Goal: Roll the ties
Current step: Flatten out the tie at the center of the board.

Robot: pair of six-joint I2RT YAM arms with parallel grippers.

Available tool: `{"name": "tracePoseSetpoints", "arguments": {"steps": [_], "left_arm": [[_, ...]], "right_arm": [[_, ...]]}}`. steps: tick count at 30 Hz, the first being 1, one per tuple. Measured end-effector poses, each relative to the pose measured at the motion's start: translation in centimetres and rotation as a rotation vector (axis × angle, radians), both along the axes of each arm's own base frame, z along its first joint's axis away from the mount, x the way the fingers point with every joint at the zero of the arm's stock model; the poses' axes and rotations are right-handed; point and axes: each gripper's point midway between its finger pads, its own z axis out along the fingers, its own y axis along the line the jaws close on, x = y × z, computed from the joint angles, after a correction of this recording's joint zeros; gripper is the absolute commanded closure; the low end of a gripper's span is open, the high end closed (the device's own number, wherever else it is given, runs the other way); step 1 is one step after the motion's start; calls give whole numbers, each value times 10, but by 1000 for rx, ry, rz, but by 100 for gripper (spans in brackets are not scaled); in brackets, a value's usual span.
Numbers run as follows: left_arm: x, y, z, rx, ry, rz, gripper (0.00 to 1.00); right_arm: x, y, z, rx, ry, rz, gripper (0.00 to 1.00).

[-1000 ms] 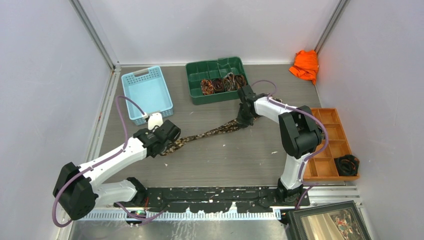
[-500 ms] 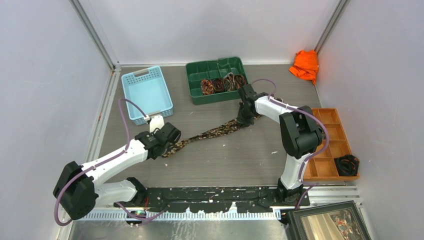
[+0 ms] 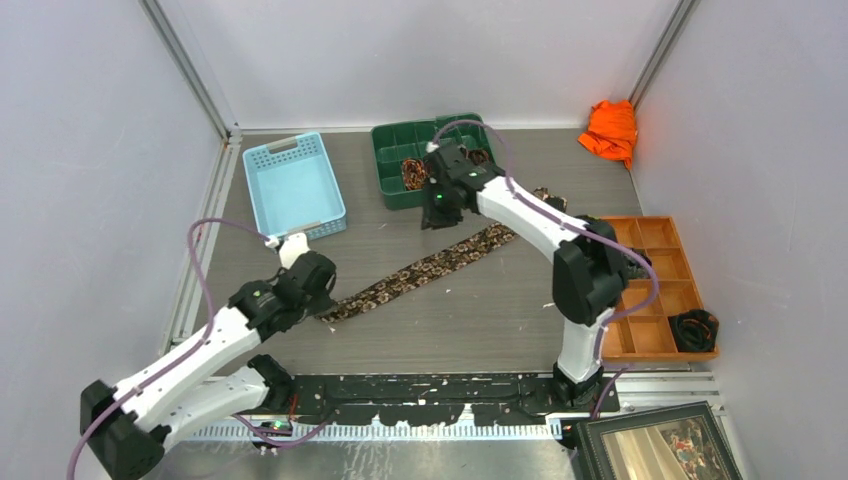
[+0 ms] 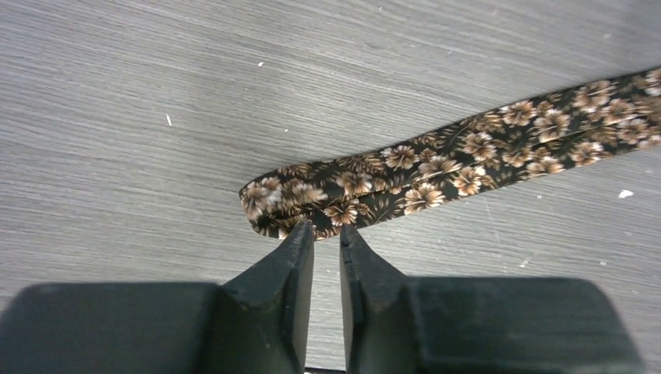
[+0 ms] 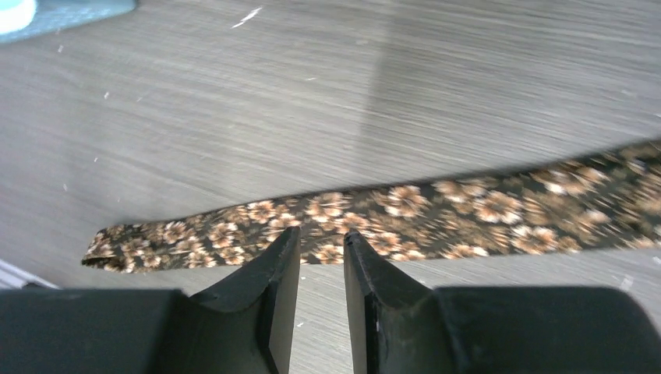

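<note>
tie (image 4: 436,167): floral woven cloth, slight sheen | table (image 4: 156,101): matt grey woodgrain | fingers (image 4: 292,265): matt black plastic
</note>
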Motion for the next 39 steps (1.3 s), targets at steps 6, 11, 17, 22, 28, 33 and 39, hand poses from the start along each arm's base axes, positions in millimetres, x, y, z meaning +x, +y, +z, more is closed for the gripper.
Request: {"name": "tracePoseSetpoints", "arguments": {"steps": [6, 11, 17, 22, 28, 33, 39], "left_arm": [[-9, 14, 50, -103, -145, 30, 81], [-10, 27, 87, -143, -251, 66, 85], [-11, 27, 62, -85, -181, 68, 94], [-7, 23, 36, -17, -104, 63, 96], [15, 5, 15, 48, -50, 38, 99], [44, -21, -3, 78, -4, 6, 100], [86, -55, -37, 65, 43, -26, 100]], "right_arm": [[-23, 74, -24, -56, 29, 239, 67], [-60, 96, -55, -115, 111, 351, 72], [-83, 99, -68, -146, 142, 394, 76], [-106, 72, -108, -216, 231, 386, 78], [-125, 47, -110, -218, 256, 356, 79], [-138, 28, -103, -234, 247, 325, 77], [-132, 33, -80, -175, 180, 288, 81]]}}
